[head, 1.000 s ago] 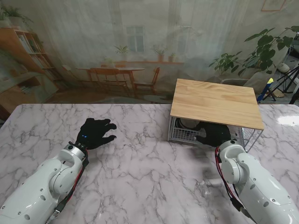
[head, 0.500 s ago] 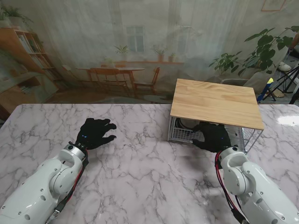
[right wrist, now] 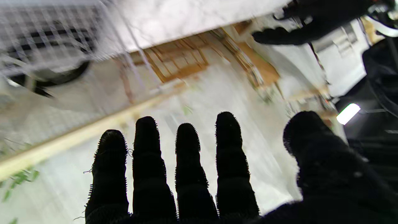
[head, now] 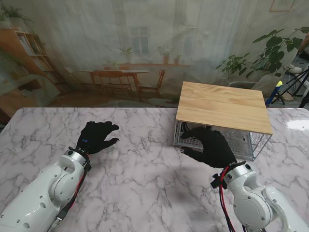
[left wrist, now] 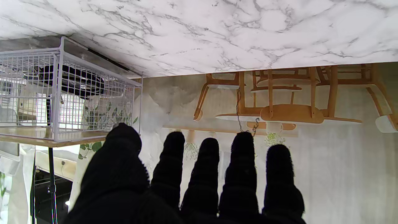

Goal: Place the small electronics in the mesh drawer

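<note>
With dark electronics (left wrist: 74, 82) already inside the mesh drawer (head: 241, 141) at 1 o'clock, judged nearly done; both robot hands, left (head: 98, 137) and right (head: 210, 146), spread, holding nothing.

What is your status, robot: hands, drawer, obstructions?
Both hands open: left hand, right hand. Mesh drawer holds dark items. Nothing blocks it.

A white marble desk (head: 145, 183) with grey veins carries everything. On it, just beyond the right hand's fingers (head: 195, 133), stands the white mesh drawer (head: 193, 140) under a pale wooden top (head: 222, 106); a dark object shows through the wire (left wrist: 71, 82). The left hand's fingers (head: 108, 128) are well apart from it, over bare marble.
</note>
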Motion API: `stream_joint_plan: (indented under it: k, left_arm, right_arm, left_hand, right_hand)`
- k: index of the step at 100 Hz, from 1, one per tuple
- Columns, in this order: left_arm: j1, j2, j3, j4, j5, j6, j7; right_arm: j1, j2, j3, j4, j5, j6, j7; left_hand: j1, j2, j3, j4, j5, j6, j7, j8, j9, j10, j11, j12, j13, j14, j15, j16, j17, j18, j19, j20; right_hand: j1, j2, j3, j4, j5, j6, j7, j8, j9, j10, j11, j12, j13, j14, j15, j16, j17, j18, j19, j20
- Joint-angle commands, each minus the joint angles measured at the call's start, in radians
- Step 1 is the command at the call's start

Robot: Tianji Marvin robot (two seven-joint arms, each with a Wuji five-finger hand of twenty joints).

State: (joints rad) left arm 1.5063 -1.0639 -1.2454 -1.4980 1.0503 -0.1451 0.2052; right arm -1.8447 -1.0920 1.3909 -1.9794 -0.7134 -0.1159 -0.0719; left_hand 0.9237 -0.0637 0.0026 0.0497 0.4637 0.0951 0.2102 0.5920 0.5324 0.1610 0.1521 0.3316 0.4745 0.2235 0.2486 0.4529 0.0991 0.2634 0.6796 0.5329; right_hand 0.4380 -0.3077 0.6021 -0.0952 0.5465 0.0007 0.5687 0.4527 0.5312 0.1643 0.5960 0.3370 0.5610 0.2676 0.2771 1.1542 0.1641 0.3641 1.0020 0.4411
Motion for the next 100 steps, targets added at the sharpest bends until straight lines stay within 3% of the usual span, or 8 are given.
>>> stream_joint_plan:
  k: [1, 9, 17, 32, 49, 60, 100]
  left_arm:
    - [0.021, -0.003, -0.011, -0.025, -0.006, -0.011, -0.004]
    - [0.037, -0.007, -0.024, -0.041, -0.026, -0.027, 0.001]
    - [0.048, -0.013, -0.029, -0.051, -0.063, -0.043, 0.001]
    - [0.060, -0.030, -0.022, -0.063, -0.200, -0.056, -0.034]
    - [0.050, -0.031, -0.007, -0.049, -0.223, -0.041, -0.053]
    - [0.043, -0.029, -0.004, -0.038, -0.216, -0.040, -0.057]
    - [0.032, -0.025, -0.010, -0.024, -0.202, -0.054, -0.060]
  right_arm:
    - [0.036, -0.017, -0.032, -0.015, -0.020, -0.010, -0.022]
    - [0.090, -0.029, -0.079, 0.023, 0.026, -0.046, -0.078]
    - [0.157, -0.047, -0.134, 0.119, 0.084, -0.103, -0.148]
    - [0.264, -0.070, -0.210, 0.314, 0.142, -0.171, -0.220]
    - [0.328, -0.085, -0.248, 0.454, 0.218, -0.170, -0.226]
    - [0.335, -0.085, -0.246, 0.470, 0.247, -0.166, -0.205]
    - [0.305, -0.081, -0.219, 0.455, 0.214, -0.170, -0.221]
  left_hand:
    - [-0.010, 0.054, -0.019, -0.026, -0.059, 0.029, -0.055, -0.054, -0.032, 0.018, -0.021, 0.003, -0.022, 0.010, -0.026, -0.006, -0.015, 0.016, -0.029, 0.011]
    - [-0.011, 0.058, -0.019, -0.025, -0.101, 0.034, -0.106, -0.111, -0.035, 0.017, -0.025, -0.003, -0.017, 0.010, -0.024, -0.005, -0.010, 0.014, -0.025, 0.014]
    - [-0.013, 0.060, -0.020, -0.024, -0.112, 0.037, -0.123, -0.146, -0.039, 0.015, -0.030, -0.010, -0.016, 0.009, -0.025, -0.005, -0.006, 0.012, -0.023, 0.015]
    - [-0.010, 0.054, -0.018, -0.024, -0.017, 0.035, -0.039, -0.116, -0.048, 0.023, -0.025, -0.006, -0.022, 0.014, -0.024, -0.003, -0.009, 0.011, -0.017, 0.019]
    - [-0.006, 0.052, -0.020, -0.025, 0.040, 0.035, 0.008, -0.087, -0.048, 0.025, -0.024, -0.003, -0.022, 0.016, -0.021, -0.001, -0.008, 0.012, -0.013, 0.023]
    - [-0.003, 0.052, -0.021, -0.026, 0.057, 0.037, 0.044, -0.053, -0.047, 0.025, -0.023, 0.000, -0.022, 0.017, -0.020, 0.001, -0.008, 0.012, -0.012, 0.025]
    - [-0.003, 0.054, -0.020, -0.026, 0.052, 0.037, 0.050, -0.034, -0.043, 0.024, -0.021, 0.004, -0.022, 0.019, -0.019, 0.002, -0.010, 0.013, -0.011, 0.026]
  right_hand:
    - [-0.027, 0.038, -0.026, 0.031, 0.032, -0.046, -0.020, 0.016, 0.030, -0.025, -0.035, -0.015, 0.014, 0.002, -0.024, 0.013, 0.010, 0.015, 0.006, -0.013]
    - [-0.026, 0.040, -0.028, 0.034, 0.048, -0.061, -0.015, 0.021, 0.070, -0.045, -0.056, -0.024, 0.033, -0.014, -0.019, 0.016, 0.044, -0.012, 0.010, -0.021]
    - [-0.031, 0.041, -0.025, 0.034, 0.052, -0.076, -0.010, 0.022, 0.083, -0.072, -0.068, -0.033, 0.031, -0.035, -0.021, 0.015, 0.053, -0.026, 0.009, -0.026]
    - [-0.051, 0.051, -0.021, 0.033, 0.042, -0.081, 0.005, 0.026, 0.095, -0.097, -0.079, -0.040, 0.018, -0.063, -0.029, 0.009, 0.057, -0.047, 0.004, -0.038]
    - [-0.056, 0.056, -0.007, 0.034, 0.026, -0.065, 0.024, 0.028, 0.080, -0.095, -0.070, -0.035, 0.007, -0.066, -0.034, 0.003, 0.049, -0.060, -0.001, -0.047]
    - [-0.053, 0.057, 0.002, 0.033, 0.035, -0.060, 0.033, 0.026, 0.085, -0.093, -0.060, -0.032, 0.008, -0.065, -0.032, 0.002, 0.046, -0.058, 0.000, -0.050]
    - [-0.052, 0.059, 0.011, 0.032, 0.040, -0.057, 0.039, 0.015, 0.096, -0.088, -0.053, -0.030, 0.018, -0.068, -0.027, 0.001, 0.049, -0.052, 0.006, -0.054]
